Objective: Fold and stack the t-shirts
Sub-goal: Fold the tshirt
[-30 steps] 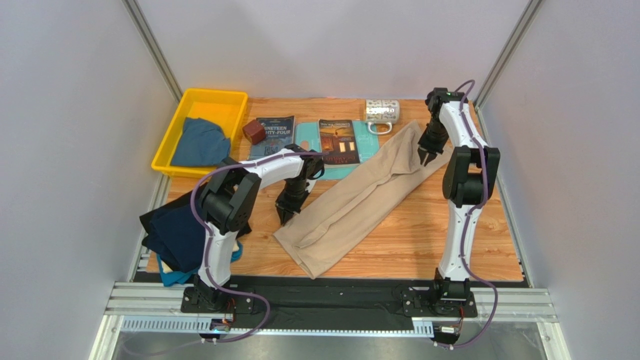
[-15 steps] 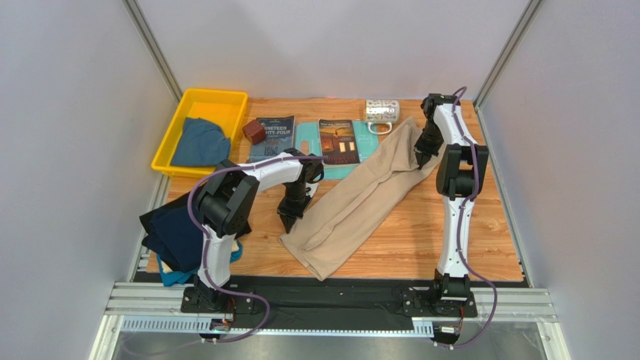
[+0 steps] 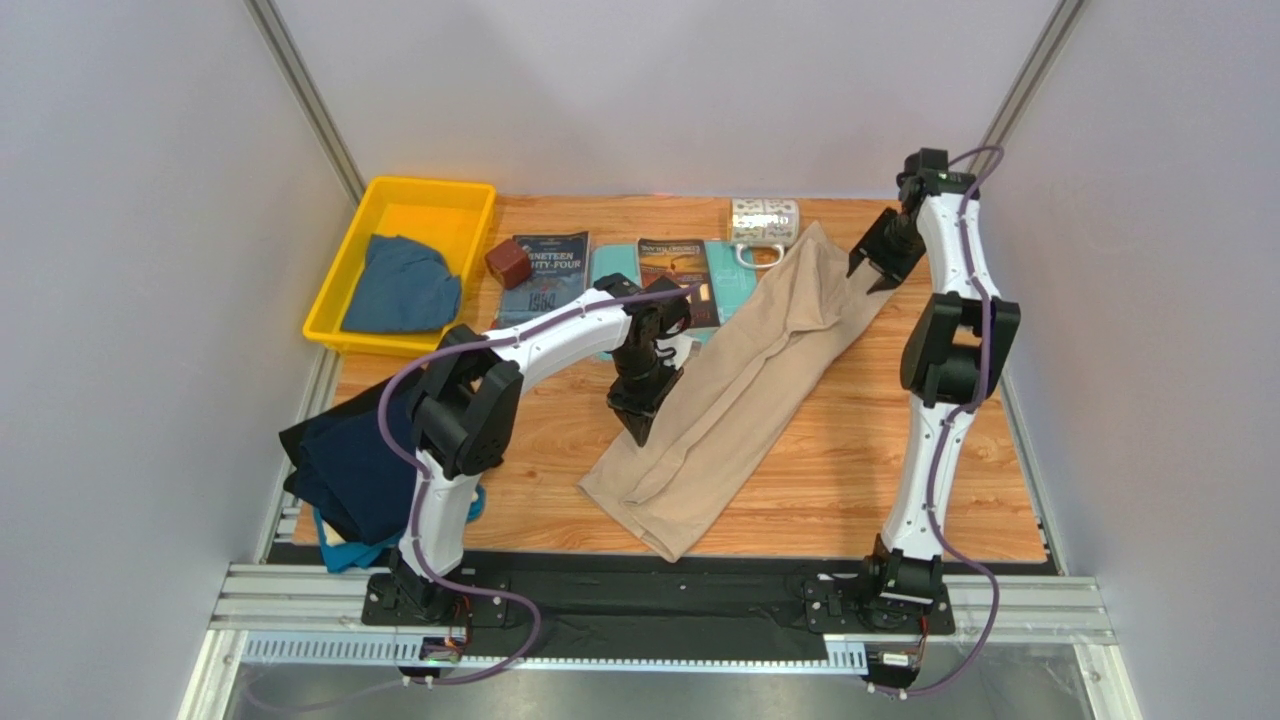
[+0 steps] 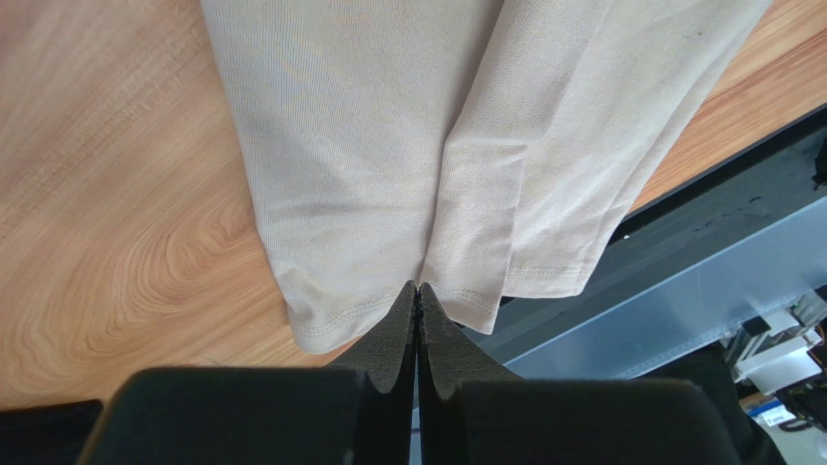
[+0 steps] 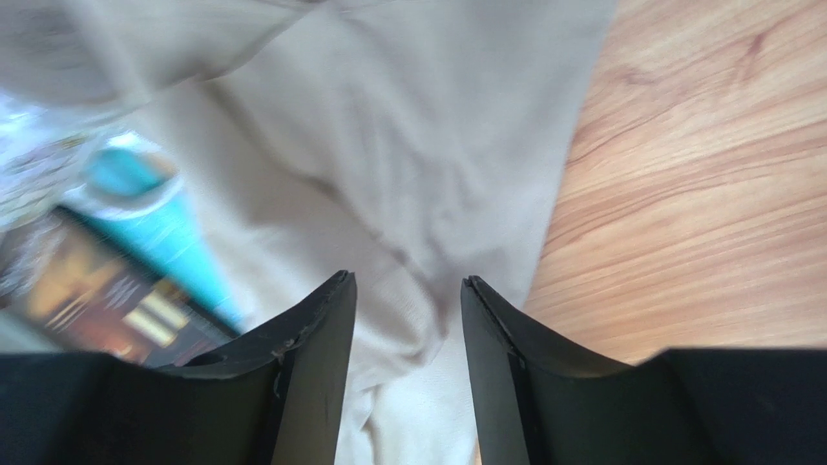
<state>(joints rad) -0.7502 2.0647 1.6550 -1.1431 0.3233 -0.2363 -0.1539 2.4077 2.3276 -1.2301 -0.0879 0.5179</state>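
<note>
Bin [image 3: 437,219], yellow, holds one crumpled dusty-blue t-shirt [image 3: 398,285].

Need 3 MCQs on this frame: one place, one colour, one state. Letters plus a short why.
1. The dusty blue t-shirt lies: A on bare wood; B in the yellow bin; C over an arm.
2. The long folded t-shirt is: A navy; B red; C beige.
3. The right gripper is: A open; B shut on cloth; C shut, empty.

B: it sits inside the bin's walls at far left.
C: its cloth is tan in every view.
A: the right wrist view shows a clear gap between the fingers.
</note>
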